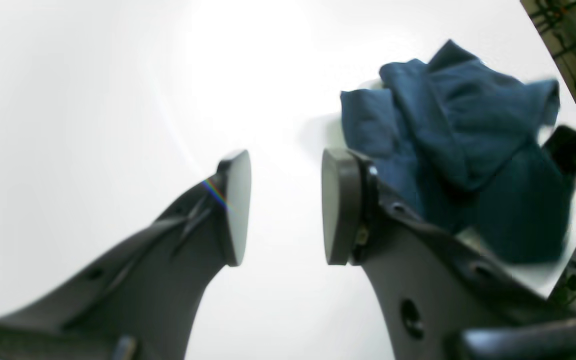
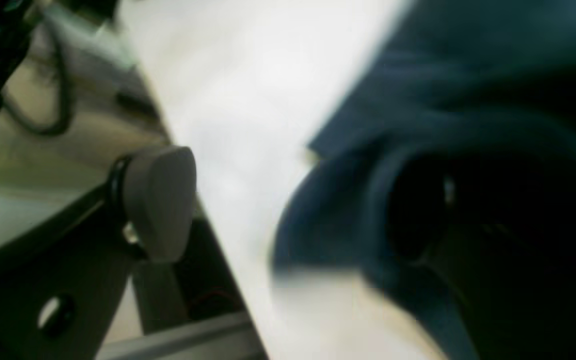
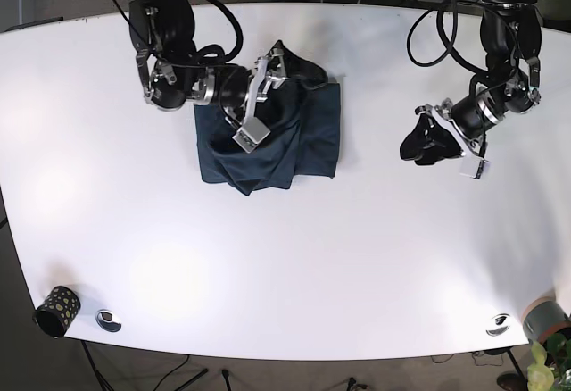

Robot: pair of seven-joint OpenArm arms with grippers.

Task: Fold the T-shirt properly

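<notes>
The dark blue T-shirt (image 3: 285,132) lies crumpled and partly bunched on the white table (image 3: 294,257), left of centre. It also shows in the left wrist view (image 1: 458,140) and fills the right of the blurred right wrist view (image 2: 418,125). My right gripper (image 3: 263,103) hovers over the shirt's upper right part with its jaws spread wide. One grey pad (image 2: 160,200) is beside the cloth near the table edge; the other is hidden by cloth. My left gripper (image 3: 415,141) is open and empty over bare table to the right of the shirt, its pads (image 1: 238,207) apart.
A dark patterned cup (image 3: 55,311) and a small metal disc (image 3: 107,320) sit at the front left corner. Another disc (image 3: 498,324) and a potted plant (image 3: 544,369) are at the front right. Cables (image 3: 428,16) hang over the back edge.
</notes>
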